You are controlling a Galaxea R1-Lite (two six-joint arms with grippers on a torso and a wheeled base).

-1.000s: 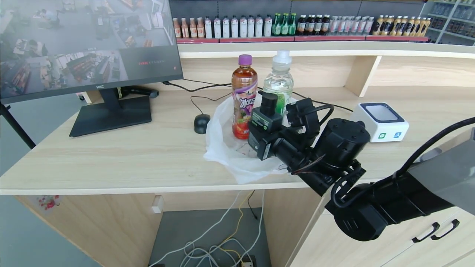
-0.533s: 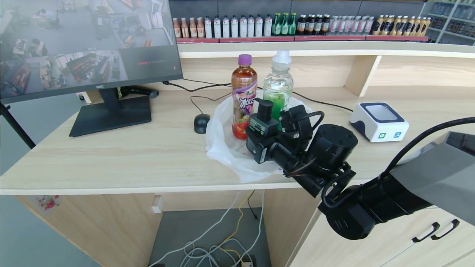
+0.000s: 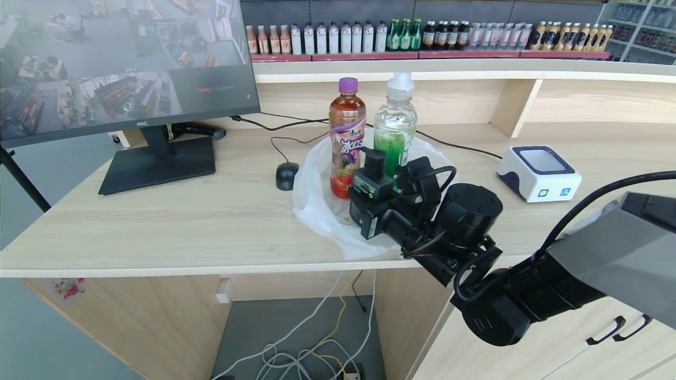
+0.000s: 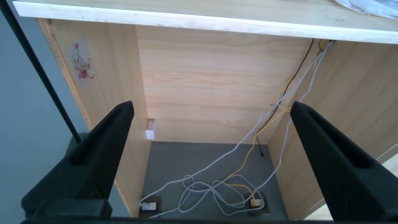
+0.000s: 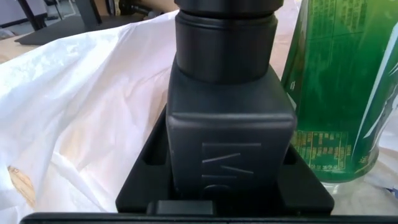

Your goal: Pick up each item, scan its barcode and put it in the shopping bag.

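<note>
A black square bottle with a round cap [image 3: 371, 182] is held in my right gripper [image 3: 388, 192], which is shut on it just above the white shopping bag [image 3: 322, 211] on the counter. In the right wrist view the black bottle [image 5: 227, 130] stands close up, with the bag [image 5: 81, 118] behind it and a green-labelled clear bottle [image 5: 342, 93] beside it. That clear bottle [image 3: 395, 132] and an orange drink bottle with a purple cap [image 3: 347, 140] stand upright on the bag. My left gripper [image 4: 211, 162] is held open in front of the counter's front edge, higher than the counter top.
A white barcode scanner box [image 3: 538, 171] sits on the counter to the right. A monitor [image 3: 127, 63] on its stand, a black mouse [image 3: 287, 175] and cables are on the left. Loose cables [image 4: 230, 180] lie on the floor under the counter.
My right arm has shifted a little left and down with the black bottle, bringing it lower over the bag's front part. The two standing bottles have not moved.
</note>
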